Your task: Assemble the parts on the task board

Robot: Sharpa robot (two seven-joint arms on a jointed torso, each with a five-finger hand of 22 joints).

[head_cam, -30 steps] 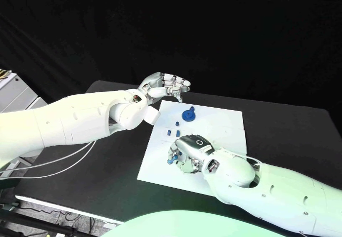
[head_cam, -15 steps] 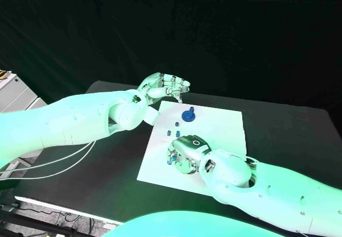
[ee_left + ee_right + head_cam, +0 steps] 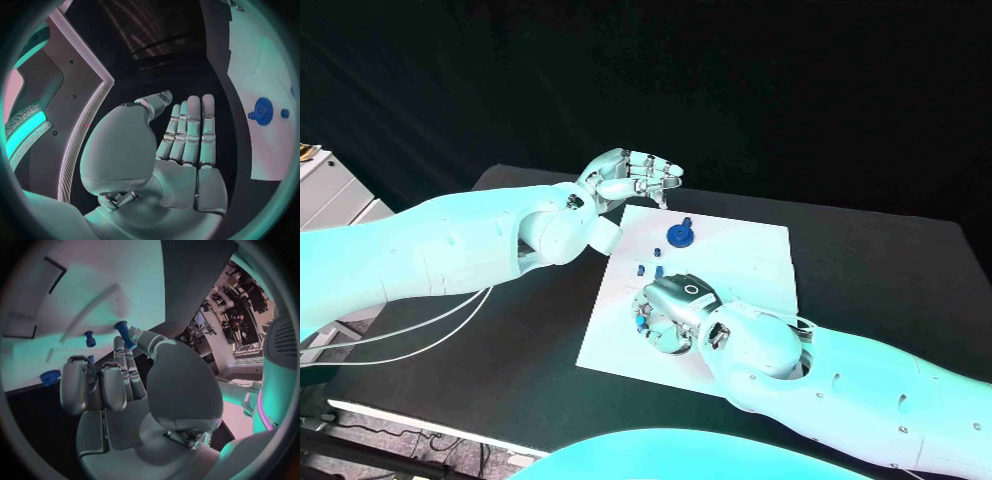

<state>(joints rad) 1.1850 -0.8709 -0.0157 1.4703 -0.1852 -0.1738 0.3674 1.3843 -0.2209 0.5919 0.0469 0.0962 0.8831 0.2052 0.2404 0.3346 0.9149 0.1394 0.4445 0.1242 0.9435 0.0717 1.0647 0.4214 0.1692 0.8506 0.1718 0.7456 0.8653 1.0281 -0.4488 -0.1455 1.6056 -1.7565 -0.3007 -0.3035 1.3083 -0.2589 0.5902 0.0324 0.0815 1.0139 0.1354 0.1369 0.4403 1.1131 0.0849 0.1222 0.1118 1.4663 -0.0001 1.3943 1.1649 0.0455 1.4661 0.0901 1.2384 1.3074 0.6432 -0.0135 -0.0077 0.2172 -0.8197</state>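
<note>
Since the earlier frame, the right robot hand (image 3: pixel 672 312) has been shifted slightly leftward over the task board (image 3: pixel 747 262); a small blue part (image 3: pixel 125 333) is pinched at its fingertips. The left robot hand (image 3: pixel 635 178), empty with fingers together, is held off the board's far-left corner, beside the blue gear (image 3: pixel 679 234). Dropping is likely if the pinch slackens. Open counter (image 3: pixel 877 260) lies rightward.

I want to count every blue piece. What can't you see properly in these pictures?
- Head view: the right hand covers part of the task board, so pieces beneath it are hidden.
- Head view: the small blue pieces are too tiny to tell shapes.
- Left wrist view: the blue round part sits warped near the rim.
</note>
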